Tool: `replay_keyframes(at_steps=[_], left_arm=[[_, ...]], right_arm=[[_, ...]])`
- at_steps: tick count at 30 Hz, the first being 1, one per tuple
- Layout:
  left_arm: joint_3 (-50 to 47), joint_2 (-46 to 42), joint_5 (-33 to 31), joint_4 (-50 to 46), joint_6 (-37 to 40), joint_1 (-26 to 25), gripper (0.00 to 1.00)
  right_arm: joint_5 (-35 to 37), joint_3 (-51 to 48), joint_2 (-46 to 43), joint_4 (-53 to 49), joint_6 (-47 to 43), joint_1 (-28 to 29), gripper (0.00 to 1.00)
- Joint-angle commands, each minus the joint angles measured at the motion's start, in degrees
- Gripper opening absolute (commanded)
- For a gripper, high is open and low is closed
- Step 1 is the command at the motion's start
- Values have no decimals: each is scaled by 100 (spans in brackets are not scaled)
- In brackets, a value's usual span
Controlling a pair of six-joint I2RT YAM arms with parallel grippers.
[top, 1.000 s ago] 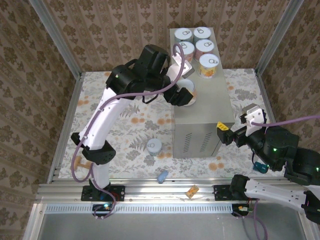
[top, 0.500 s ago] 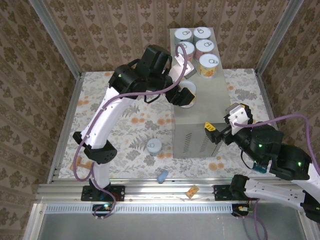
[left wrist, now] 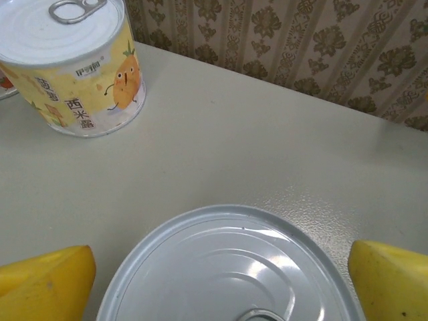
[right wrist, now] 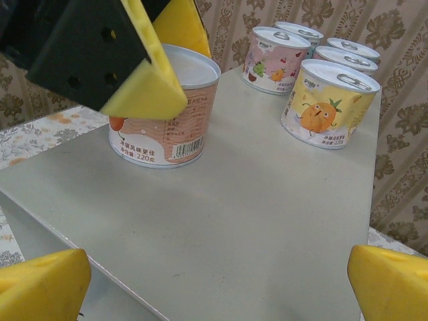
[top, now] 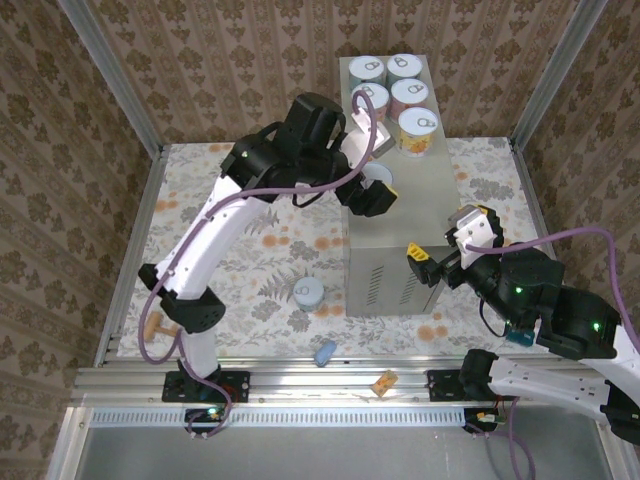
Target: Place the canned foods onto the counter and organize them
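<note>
Five cans (top: 409, 95) stood grouped at the far end of the grey table (top: 410, 215), every pull-tab lid sealed, so their contents could not be seen. The nearest of them was the pineapple can (right wrist: 328, 103), with a pink-labelled one just behind it.

A sixth can (top: 383, 178), peach-labelled and also sealed, stood upright on the table's left side, apart from the group. The left tool (top: 374, 172) hung over it with its jaws spread, one yellow pad (left wrist: 43, 281) on each side of the lid, clamping nothing.

A seventh can (top: 309, 292), pale blue, sat down on the floral floor (top: 270, 260) just beside the table's vented face.

The right tool (top: 445, 240) hovered at the table's near right corner, jaws wide apart and empty, well short of the peach can and pointing towards the group.
</note>
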Motion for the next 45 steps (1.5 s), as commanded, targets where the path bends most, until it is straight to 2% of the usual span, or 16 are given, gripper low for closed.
replay_keyframes(at_steps=[1, 10, 14, 24, 30, 36, 45], left_arm=[[-627, -629, -35, 835, -231, 22, 100], [-2548, -1652, 18, 2117, -582, 103, 100], [-3073, -1902, 49, 2513, -728, 103, 99], [-3698, -2080, -142, 3060, -853, 77, 94], [-4174, -2284, -297, 3589, -849, 84, 77], [-4861, -2409, -392, 4514, -628, 151, 75], [-4677, -1883, 55, 4932, -600, 682, 72]], right_arm=[[-37, 88, -87, 98, -22, 38, 100], [-104, 74, -56, 158, -5, 34, 100], [-109, 108, -30, 161, -4, 38, 100], [-155, 146, -3, 118, 83, 40, 100], [-140, 179, 19, 97, 75, 39, 100], [-48, 180, 104, 184, 2, 38, 100], [76, 165, 125, 264, -40, 31, 100]])
